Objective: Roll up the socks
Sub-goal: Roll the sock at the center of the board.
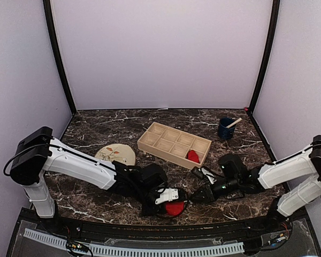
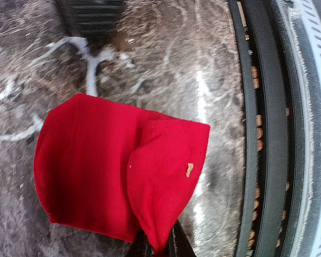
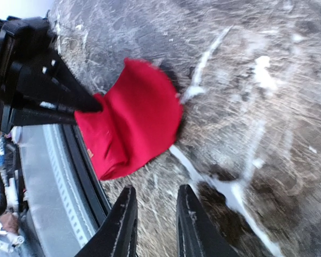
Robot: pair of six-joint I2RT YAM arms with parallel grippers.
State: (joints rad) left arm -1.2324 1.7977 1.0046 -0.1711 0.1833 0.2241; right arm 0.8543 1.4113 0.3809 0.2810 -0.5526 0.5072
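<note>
My left gripper [image 2: 156, 247] sits closest of all, at the bottom edge of its wrist view, jaws closed tight on the pointed tip of a red sock [image 2: 96, 166]. This sock lies on the marble table [image 1: 96, 134] at its near edge, doubled over itself with one flap across the other. To me that is a loose fold, not a roll. My right gripper [image 3: 158, 193] hovers just beside the same sock, its jaws a narrow gap apart with nothing between them. The other sock [image 1: 193, 156] looks like a compact red bundle in the near right-end compartment of the wooden tray [image 1: 150, 140], so I judge that one finished and put away. That puts me roughly halfway: the sock in my grip needs to be turned up tight and then, I suppose, carried to the tray. Room is scarce on my side. The black rail [image 2: 265, 134] along the table's front runs right beside the fabric, and rolling toward it would push the sock against or over that lip. My two wrists are also near each other above the sock, so I must mind a knock between them. Away from me the marble lies open up to the tray. The leaf-patterned plate [image 1: 116, 154] is off to the left, and the blue cup [image 1: 225, 129] is well apart at the far right.
</note>
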